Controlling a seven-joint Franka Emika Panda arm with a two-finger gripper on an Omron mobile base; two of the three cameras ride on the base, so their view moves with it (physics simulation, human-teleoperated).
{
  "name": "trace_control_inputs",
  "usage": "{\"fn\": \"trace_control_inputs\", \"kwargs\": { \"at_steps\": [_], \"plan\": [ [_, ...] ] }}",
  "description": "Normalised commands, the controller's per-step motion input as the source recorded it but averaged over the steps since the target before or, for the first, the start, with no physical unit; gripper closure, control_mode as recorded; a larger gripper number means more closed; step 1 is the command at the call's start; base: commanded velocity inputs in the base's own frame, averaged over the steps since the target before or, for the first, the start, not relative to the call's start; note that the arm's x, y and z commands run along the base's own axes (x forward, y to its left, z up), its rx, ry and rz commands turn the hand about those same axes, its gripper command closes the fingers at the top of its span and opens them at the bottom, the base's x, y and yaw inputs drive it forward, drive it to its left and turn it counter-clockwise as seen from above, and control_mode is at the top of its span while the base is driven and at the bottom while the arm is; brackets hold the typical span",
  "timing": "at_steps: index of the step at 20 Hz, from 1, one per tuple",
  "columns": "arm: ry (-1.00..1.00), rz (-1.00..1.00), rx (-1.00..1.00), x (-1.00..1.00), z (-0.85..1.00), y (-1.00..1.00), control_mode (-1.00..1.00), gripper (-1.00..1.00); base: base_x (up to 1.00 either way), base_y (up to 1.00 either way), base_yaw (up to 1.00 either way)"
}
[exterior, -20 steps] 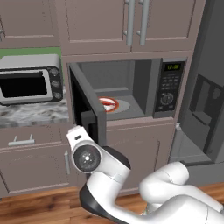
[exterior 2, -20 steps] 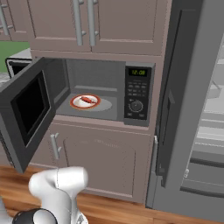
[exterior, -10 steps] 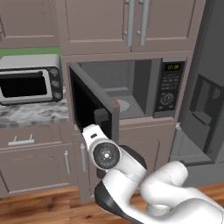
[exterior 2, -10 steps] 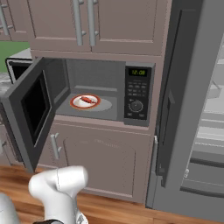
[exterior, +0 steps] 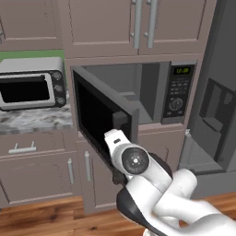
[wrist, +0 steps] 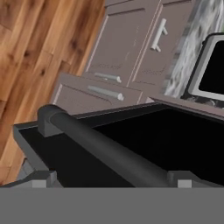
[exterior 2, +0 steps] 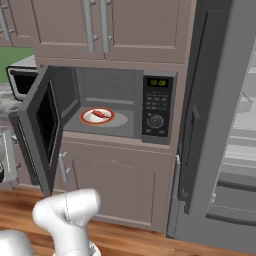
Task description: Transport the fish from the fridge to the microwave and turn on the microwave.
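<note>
Open gripper [wrist: 109,183] just beside the microwave [exterior 2: 120,102] door handle [wrist: 105,151], holding nothing. Fish [exterior 2: 100,114] already inside on the plate [exterior 2: 89,119]. Possible trouble: pushing off-centre and slipping past the handle, leaving the door ajar, so no start.

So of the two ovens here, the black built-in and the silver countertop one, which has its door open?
The black built-in microwave: its door is swung out to the left, showing the plate with the fish inside. The silver toaster oven on the counter is closed.
</note>
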Motion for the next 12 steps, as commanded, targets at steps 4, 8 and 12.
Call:
{"fn": "trace_control_inputs", "kwargs": {
  "at_steps": [4,8,12],
  "plan": [
    [0.00,0.00,0.00,0.08,0.00,-0.40,-1.00,-1.00,0.00,0.00,0.00],
    [0.00,-0.01,-0.01,0.13,0.00,-0.38,-1.00,-1.00,0.00,0.00,0.00],
    [0.03,-0.04,-0.02,0.23,0.00,-0.35,-1.00,-1.00,0.00,0.00,0.00]
  ]
}}
